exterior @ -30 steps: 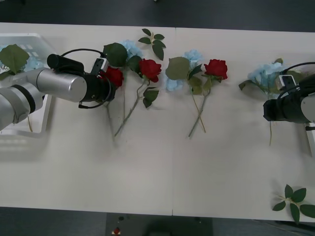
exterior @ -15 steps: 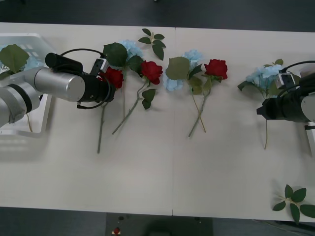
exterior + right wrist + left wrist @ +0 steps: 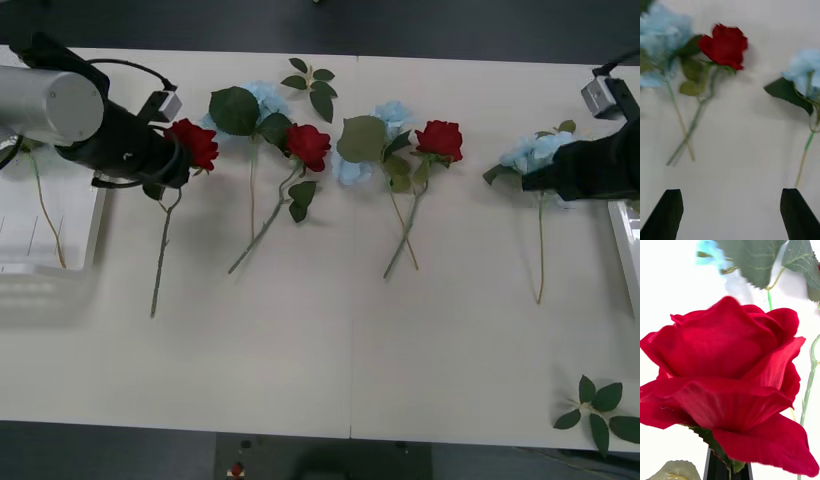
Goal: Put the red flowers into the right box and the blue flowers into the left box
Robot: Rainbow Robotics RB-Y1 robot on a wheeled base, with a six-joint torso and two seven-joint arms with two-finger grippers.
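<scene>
Left gripper (image 3: 172, 160) is clamped on a red rose (image 3: 195, 143) just under the bloom; the rose is held beside the left box (image 3: 20, 262), its stem (image 3: 160, 262) hanging down toward the table (image 3: 330, 350). In the left wrist view the bloom (image 3: 730, 382) sits right above the closed black fingers (image 3: 728, 468).

Right gripper (image 3: 732, 213) is spread wide, nothing between the fingers (image 3: 664, 217). It is seen at the right edge of the table in the front view, at the head of a blue flower (image 3: 535, 152) whose stem runs toward the near edge. It is not touching that flower.

Two more red roses (image 3: 308, 145) (image 3: 440, 139) and two blue flowers (image 3: 265, 100) (image 3: 390, 115) lie in a row mid-table. A stem lies inside the left box. A strip of the right box (image 3: 625, 240) is seen at the right edge. Loose leaf sprigs are seen at the far edge (image 3: 312, 85) and the near right corner (image 3: 600, 405).
</scene>
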